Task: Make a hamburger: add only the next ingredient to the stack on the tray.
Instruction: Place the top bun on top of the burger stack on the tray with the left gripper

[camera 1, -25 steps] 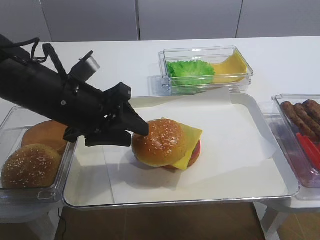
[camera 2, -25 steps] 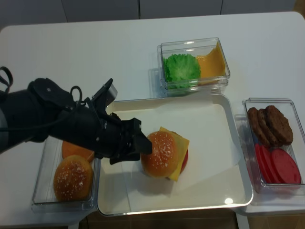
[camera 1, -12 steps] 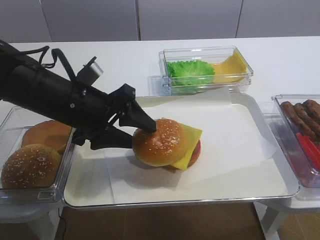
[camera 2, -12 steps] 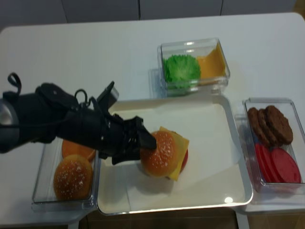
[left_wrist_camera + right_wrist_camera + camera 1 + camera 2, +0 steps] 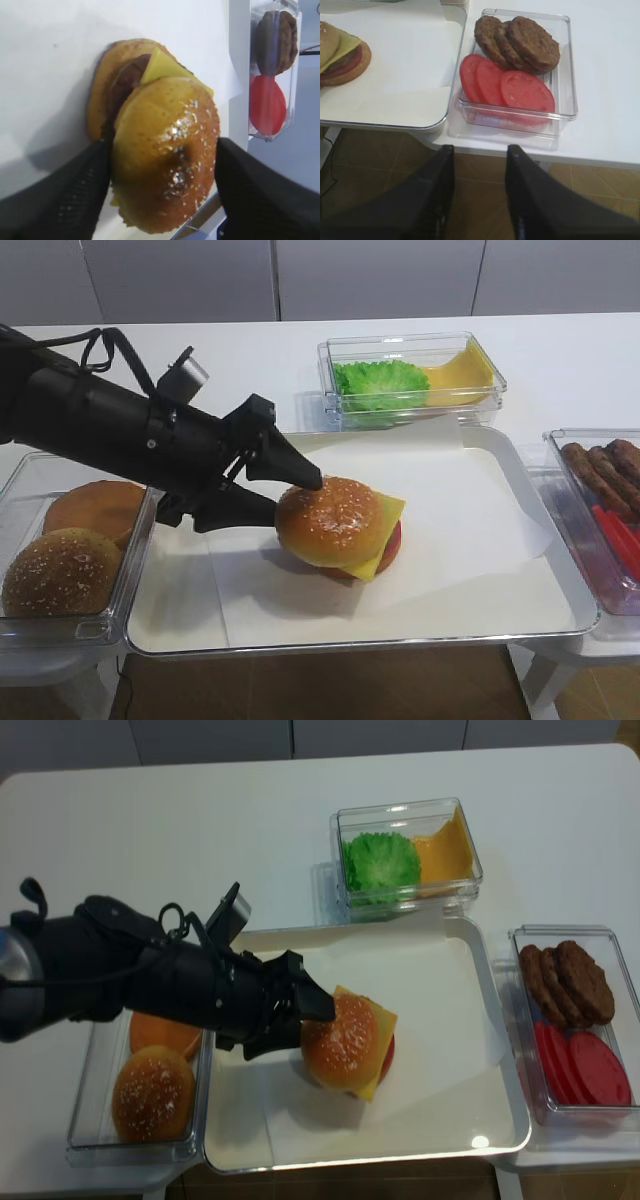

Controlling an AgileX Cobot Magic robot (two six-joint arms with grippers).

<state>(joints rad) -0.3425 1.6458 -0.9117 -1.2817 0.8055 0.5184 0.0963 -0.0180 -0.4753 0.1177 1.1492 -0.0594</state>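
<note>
Straddling the sesame top bun [image 5: 330,520] with my left tool [image 5: 285,495], fingers spread wide on either side of the dome, not pinching it as far as I can tell. The bun is sitting on the stack [image 5: 385,540], shifted toward 9 o'clock of it, so the yellow cheese [image 5: 385,510] and tomato are peeking out at 3 o'clock. The stack is lying near the middle of the tray [image 5: 500,625] on white paper. From the left wrist view the bun is looking tilted and overhanging the patty. I am judging it light, slightly soft, glossy and a bit slippery on top; any regrip is better taken low across the sides than on the crown. A hard nudge is likely sliding the cheese. My right tool [image 5: 479,165] is hanging off the table edge at 6 o'clock of the patty and tomato tub [image 5: 565,65], fingers apart, holding nothing.
</note>
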